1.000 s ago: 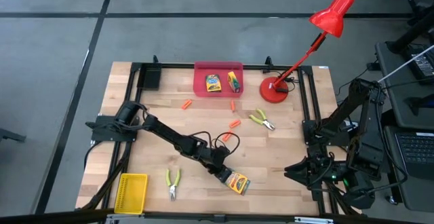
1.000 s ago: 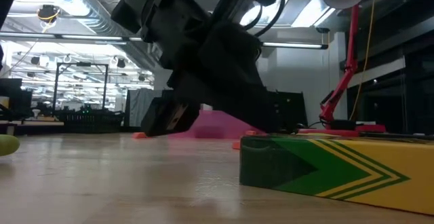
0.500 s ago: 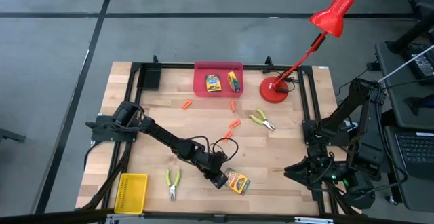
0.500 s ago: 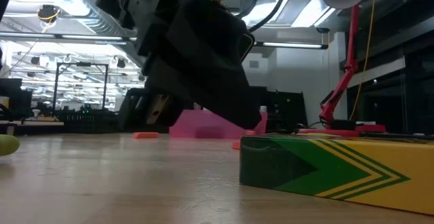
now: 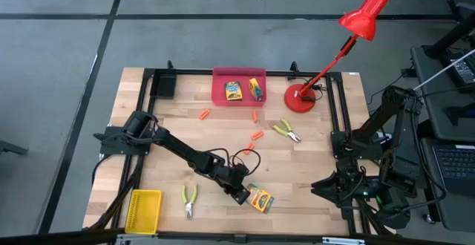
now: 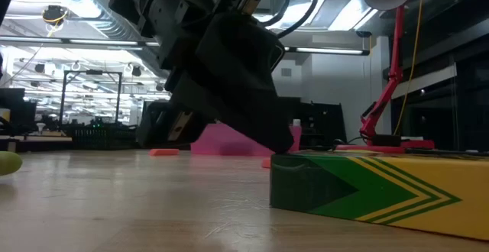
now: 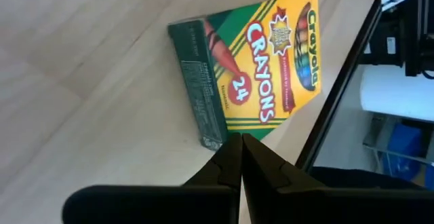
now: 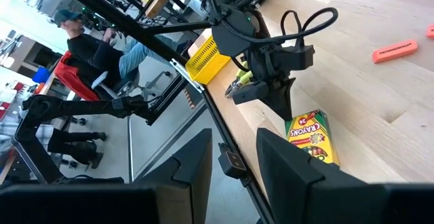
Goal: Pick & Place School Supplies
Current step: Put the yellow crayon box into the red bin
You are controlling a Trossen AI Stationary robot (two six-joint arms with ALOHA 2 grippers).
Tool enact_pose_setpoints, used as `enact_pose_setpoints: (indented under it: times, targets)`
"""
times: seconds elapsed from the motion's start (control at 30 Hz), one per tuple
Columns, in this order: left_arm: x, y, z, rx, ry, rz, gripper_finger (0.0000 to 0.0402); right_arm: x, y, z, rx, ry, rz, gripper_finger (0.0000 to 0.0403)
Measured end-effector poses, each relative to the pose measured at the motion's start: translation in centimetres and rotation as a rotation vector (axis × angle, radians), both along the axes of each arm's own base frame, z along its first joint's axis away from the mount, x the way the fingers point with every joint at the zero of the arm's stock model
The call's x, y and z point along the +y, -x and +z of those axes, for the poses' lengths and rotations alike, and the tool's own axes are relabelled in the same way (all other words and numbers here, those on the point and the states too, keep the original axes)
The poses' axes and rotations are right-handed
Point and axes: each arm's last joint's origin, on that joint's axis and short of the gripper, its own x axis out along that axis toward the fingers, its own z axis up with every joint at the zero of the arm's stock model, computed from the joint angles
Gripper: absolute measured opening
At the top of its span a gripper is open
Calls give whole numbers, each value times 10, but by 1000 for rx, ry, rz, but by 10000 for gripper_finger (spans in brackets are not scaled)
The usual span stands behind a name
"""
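Yellow-and-green Crayola crayon box (image 5: 260, 199) lies flat near the worktop's (image 5: 319, 159) front edge. Left claw (image 7: 241, 157) hangs at its corner, fingers pressed together, holding nothing. Advice: spread wide, straddle the narrow width, descend squarely. Right claw (image 8: 232, 161) waits off-table, fingers apart.

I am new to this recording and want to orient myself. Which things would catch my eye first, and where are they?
The left gripper, fingers shut, rests its tip at the edge of a yellow-and-green crayon box near the table's front edge. At the back, a pink tray holds two more crayon boxes, with a red desk lamp beside it. The right arm waits off the table's right side.
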Motion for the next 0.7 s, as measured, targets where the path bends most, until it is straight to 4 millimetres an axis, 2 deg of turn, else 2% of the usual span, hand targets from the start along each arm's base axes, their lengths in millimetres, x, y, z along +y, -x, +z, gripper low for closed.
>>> enact_pose_setpoints:
  times: [0.7]
  targets:
    - [3,5,-3,67,-45,51,1,0,0,0,0,4,2,121]
